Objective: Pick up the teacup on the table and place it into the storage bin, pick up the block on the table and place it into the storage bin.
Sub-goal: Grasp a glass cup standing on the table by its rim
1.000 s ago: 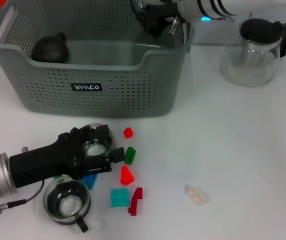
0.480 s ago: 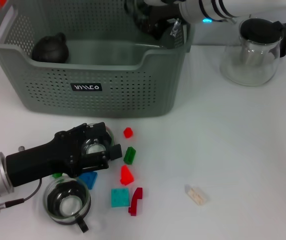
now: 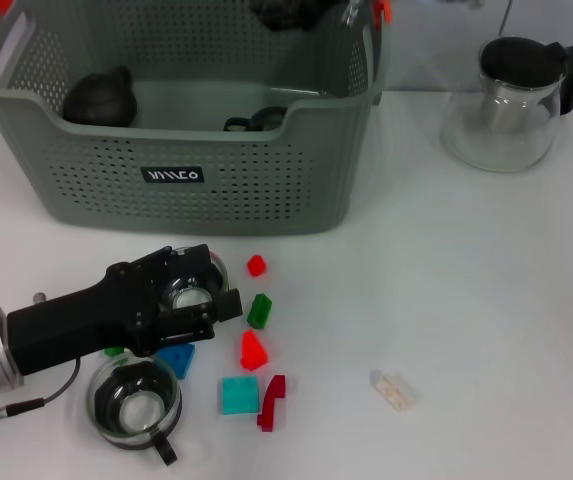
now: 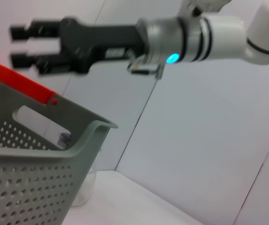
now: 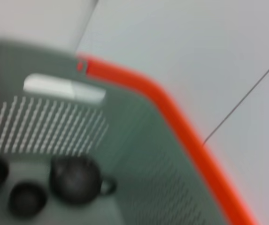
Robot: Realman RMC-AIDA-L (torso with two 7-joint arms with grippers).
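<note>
A clear glass teacup (image 3: 190,292) sits on the table in front of the storage bin (image 3: 196,175), with my left gripper (image 3: 206,285) open above it. A second glass teacup (image 3: 133,401) stands nearer the table's front edge. Small blocks lie to their right: red (image 3: 256,265), green (image 3: 260,310), red (image 3: 253,350), teal (image 3: 239,395), dark red (image 3: 272,401), blue (image 3: 177,358). My right gripper (image 4: 21,45) hovers open and empty above the bin's (image 4: 40,154) far rim, only its tip (image 3: 286,10) showing in the head view.
Inside the bin lie a black teapot (image 3: 99,97) (image 5: 75,180) and small dark cups (image 3: 256,123) (image 5: 26,199). A glass pitcher (image 3: 511,100) with a black lid stands at the far right. A pale small block (image 3: 393,390) lies alone on the right.
My right gripper has risen out of the bin's far right corner and almost left the head view; a dark cup now shows where it was. My left gripper shifted slightly left over the teacup.
</note>
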